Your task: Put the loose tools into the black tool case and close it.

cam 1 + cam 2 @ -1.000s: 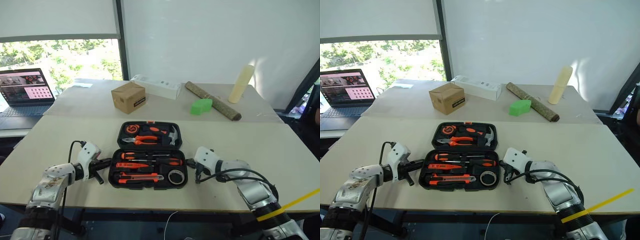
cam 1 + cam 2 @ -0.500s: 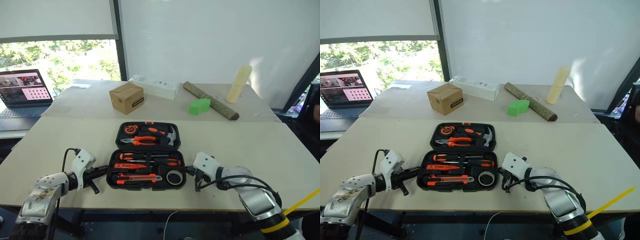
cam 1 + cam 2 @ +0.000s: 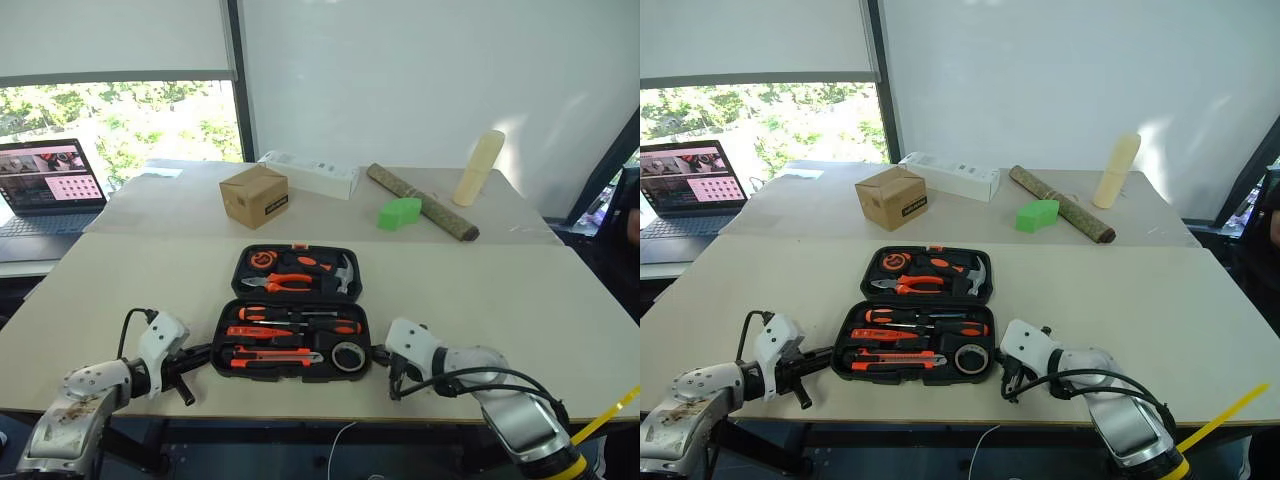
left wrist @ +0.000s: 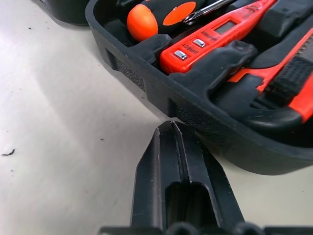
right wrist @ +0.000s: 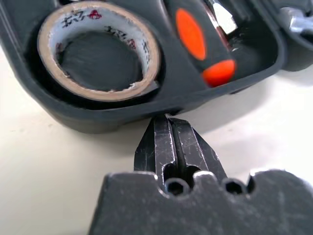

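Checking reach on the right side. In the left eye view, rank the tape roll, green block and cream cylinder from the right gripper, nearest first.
From the right gripper:
1. Tape roll, just beside it in the tool case.
2. Green block, on the far table.
3. Cream cylinder, farther back, toward the right.

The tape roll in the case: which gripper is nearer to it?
Right. The right gripper sits at the case wall beside the tape roll; the left gripper is at the case's opposite end.
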Robot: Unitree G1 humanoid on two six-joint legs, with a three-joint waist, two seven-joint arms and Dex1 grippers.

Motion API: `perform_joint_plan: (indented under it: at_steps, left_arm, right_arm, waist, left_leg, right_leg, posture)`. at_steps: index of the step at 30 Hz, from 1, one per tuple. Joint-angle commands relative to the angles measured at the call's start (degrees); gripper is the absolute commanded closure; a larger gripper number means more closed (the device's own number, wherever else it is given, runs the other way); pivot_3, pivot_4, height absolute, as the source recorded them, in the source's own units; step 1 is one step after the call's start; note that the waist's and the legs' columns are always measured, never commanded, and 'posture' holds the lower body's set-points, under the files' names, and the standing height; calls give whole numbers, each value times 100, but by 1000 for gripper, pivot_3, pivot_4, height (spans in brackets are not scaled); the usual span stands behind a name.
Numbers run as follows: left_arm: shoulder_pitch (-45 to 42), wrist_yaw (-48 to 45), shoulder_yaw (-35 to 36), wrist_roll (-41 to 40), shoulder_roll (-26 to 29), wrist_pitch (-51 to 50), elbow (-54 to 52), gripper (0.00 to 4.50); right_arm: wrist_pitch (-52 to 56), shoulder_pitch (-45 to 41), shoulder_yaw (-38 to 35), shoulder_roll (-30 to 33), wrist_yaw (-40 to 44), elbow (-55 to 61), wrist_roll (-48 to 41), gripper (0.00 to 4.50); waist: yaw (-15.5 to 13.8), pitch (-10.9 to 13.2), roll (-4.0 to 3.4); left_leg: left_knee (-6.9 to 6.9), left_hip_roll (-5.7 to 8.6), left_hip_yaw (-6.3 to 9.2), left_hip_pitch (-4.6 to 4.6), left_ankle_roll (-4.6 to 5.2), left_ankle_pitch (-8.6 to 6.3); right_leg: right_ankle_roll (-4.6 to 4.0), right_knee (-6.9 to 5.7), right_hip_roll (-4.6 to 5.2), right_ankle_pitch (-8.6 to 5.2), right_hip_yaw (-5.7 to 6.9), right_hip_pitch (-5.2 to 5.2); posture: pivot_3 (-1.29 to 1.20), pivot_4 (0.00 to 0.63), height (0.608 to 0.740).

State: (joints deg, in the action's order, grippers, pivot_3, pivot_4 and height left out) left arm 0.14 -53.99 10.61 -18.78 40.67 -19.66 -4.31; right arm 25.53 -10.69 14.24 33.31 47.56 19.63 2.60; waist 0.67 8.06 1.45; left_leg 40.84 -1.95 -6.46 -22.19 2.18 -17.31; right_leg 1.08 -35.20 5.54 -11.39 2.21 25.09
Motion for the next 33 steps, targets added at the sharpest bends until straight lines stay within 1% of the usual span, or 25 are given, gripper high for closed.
perform_joint_plan:
  at_steps: [1, 3, 4, 5, 6, 7, 8, 10, 11, 12, 13, 15, 16, 19, 20, 22, 24, 27, 29, 32, 33]
  left_arm:
    - [189, -143, 118, -41, 207, 32, 76, 4462]
    - [186, -332, 292, -236, 340, -50, 213, 4462]
    - [121, -313, 423, -316, 377, -80, 318, 4462]
    - [7, -268, 513, -405, 437, -280, 426, 4500]
    - [-119, -161, 565, -429, 500, -512, 522, 4237]
    - [-242, -91, 568, -409, 568, -655, 607, 3973]
    - [-414, -142, 567, -516, 642, -893, 692, 3889]
    - [-838, -221, 593, -780, 733, -1384, 867, 3094]
    - [-1126, -131, 582, -840, 763, -1679, 1005, 2833]
    - [-1469, -11, 511, -834, 819, -2003, 1165, 2492]
    - [-1792, 61, 420, -818, 859, -2295, 1334, 2017]
    - [-2540, 174, 262, -795, 825, -2722, 1764, 1303]
    - [-2927, 290, 194, -758, 753, -2928, 2040, 1233]
    - [-3873, 554, -101, -552, 547, -3349, 2838, 1233]
    - [-4212, 645, -194, -485, 442, -3455, 3129, 1233]
    - [-4652, 767, -301, -374, 305, -3560, 3543, 1233]
    - [-5053, 880, -478, -175, 153, -3522, 3973, 1233]
    - [-5473, 916, -741, 93, -65, -3341, 4462, 1233]
    - [-5594, 833, -795, 148, -130, -3300, 4620, 1233]
    - [-5695, 668, -915, 213, -188, -3378, 4733, 1233]
    - [-5699, 646, -954, 247, -193, -3386, 4753, 1233]
  right_arm:
    - [-217, 283, -363, 397, 232, 309, -263, 4500]
    - [-211, 396, -651, 573, 373, 288, -539, 4500]
    - [-16, 432, -859, 606, 437, 323, -790, 4500]
    - [169, 433, -996, 650, 595, 370, -1090, 3890]
    - [256, 392, -1087, 668, 673, 391, -1271, 3744]
    - [342, 330, -1138, 689, 728, 397, -1399, 3422]
    - [491, 220, -1200, 669, 764, 397, -1580, 3139]
    - [1050, -80, -1339, 582, 669, 409, -1939, 2352]
    - [1427, -285, -1387, 524, 547, 397, -2092, 2095]
    - [1962, -572, -1369, 512, 432, 355, -2203, 1747]
    - [2535, -875, -1334, 512, 325, 296, -2318, 1286]
    - [3437, -1586, -1339, 338, 81, 8, -2545, 634]
    - [3895, -1985, -1387, 191, -44, -234, -2660, 434]
    - [4770, -3100, -1394, -241, -558, -1220, -2616, 434]
    - [4996, -3541, -1520, -499, -814, -1770, -2559, 434]
    - [5141, -4057, -1638, -776, -1100, -2478, -2490, 434]
    - [4730, -4447, -1392, -877, -1280, -3259, -2210, 434]
    - [4121, -5016, -1349, -1167, -1632, -4585, -1895, 434]
    - [3916, -5180, -1300, -1236, -1647, -5001, -1796, 434]
    - [3713, -5307, -1084, -1294, -1536, -5401, -1631, 434]
    - [3662, -5331, -1028, -1315, -1500, -5496, -1589, 434]
  waist:
    - [-1, 0, 0]
    - [-4, 0, 1]
    - [-4, 0, 1]
    - [-5, 0, 1]
    - [-7, 1, 2]
    - [-7, 1, 2]
    - [-5, 1, 2]
    - [-2, 3, 4]
    - [-3, 3, 4]
    - [-4, 5, 7]
    - [-3, 6, 10]
    - [-3, 9, 16]
    - [-3, 9, 17]
    - [0, 9, 18]
    - [2, 9, 18]
    - [6, 9, 18]
    - [15, 9, 18]
    - [24, 9, 18]
    - [37, 9, 18]
    - [74, 9, 18]
    - [95, 9, 18]
  left_leg:
    - [0, 0, 0, 0, 0, 0]
    - [0, 0, 1, 2, 3, -2]
    - [1, 0, 0, 5, 6, -3]
    - [1, -1, 0, 5, 30, -17]
    - [0, -2, 1, 6, 33, -19]
    - [0, -4, 1, 8, 33, -19]
    - [0, -5, 2, 8, 33, -19]
    - [1, -6, 6, 10, 27, -15]
    - [2, -6, 6, 10, 23, -12]
    - [2, -10, 8, 12, 20, -7]
    - [4, -8, 9, 14, 16, 1]
    - [4, -2, 12, 15, 11, 11]
    - [5, -1, 13, 15, 9, 14]
    - [5, 4, 14, 13, 5, 19]
    - [5, 5, 12, 14, 0, 22]
    - [0, 6, 9, 5, -29, 39]
    - [-1, 6, 3, -15, -43, 48]
    - [-8, 14, -10, -28, -37, 43]
    - [-11, 18, -19, -42, -33, 39]
    - [-9, 25, -23, -97, -37, 42]
    - [-9, 25, -24, -101, -41, 44]
  right_leg:
    - [0, 0, 0, 0, 0, 0]
    - [0, 3, 1, 0, 1, -4]
    - [0, 2, 1, 0, 0, -6]
    - [0, 1, 1, 0, 1, -6]
    - [0, -1, 1, 0, 1, -5]
    - [-2, -3, -1, 1, 1, -5]
    - [-7, -3, -3, 4, 3, -5]
    - [-19, -4, -14, 12, 5, -6]
    - [-23, -4, -17, 15, 5, -5]
    - [-26, -7, -17, 18, 5, -6]
    - [-28, -15, -17, 20, 4, -5]
    - [-34, -25, -17, 24, 4, -4]
    - [-36, -31, -20, 25, 3, -3]
    - [-40, -55, -21, 26, 2, 4]
    - [-41, -62, -22, 25, 2, 4]
    - [-41, -72, -25, 26, 4, 9]
    - [-40, -67, -27, 26, 10, 20]
    - [-30, -51, -22, 20, 11, 28]
    - [-25, -49, -18, 18, 11, 44]
    - [-23, -60, -13, 20, 13, 114]
    - [-23, -61, -13, 20, 18, 118]
  posture:
    - [0, 150, 740]
    - [0, 150, 740]
    - [0, 150, 740]
    - [0, 150, 740]
    - [0, 150, 740]
    - [0, 150, 740]
    - [0, 150, 740]
    - [0, 150, 740]
    - [0, 150, 740]
    - [0, 150, 740]
    - [0, 150, 740]
    - [0, 150, 740]
    - [0, 150, 740]
    - [0, 150, 740]
    - [0, 150, 740]
    - [0, 150, 740]
    - [0, 150, 740]
    - [0, 150, 740]
    - [0, 150, 740]
    - [0, 150, 740]
    - [0, 150, 740]
